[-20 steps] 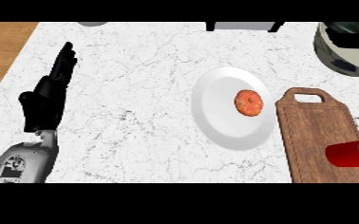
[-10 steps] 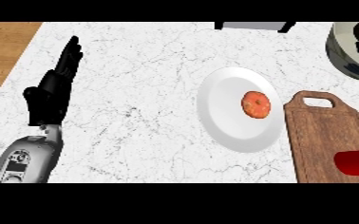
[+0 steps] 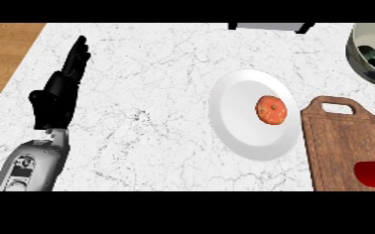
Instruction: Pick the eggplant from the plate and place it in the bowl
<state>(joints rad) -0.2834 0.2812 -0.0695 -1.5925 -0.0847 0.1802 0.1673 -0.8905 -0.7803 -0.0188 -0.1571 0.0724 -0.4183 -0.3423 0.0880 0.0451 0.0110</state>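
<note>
Only one arm shows: the left hand (image 3: pixel 57 93) is matte black all over, with long slim segmented fingers and a blocky black thumb base and palm. A narrow grey wrist link joins it to the forearm (image 3: pixel 31 166). The forearm is a rounded light grey shell with a darker recessed panel and small dark markings.

Bowl (image 3: pixel 362 54) cut off at right edge, red object (image 3: pixel 365 172) on cutting board (image 3: pixel 341 148) likewise cropped
</note>
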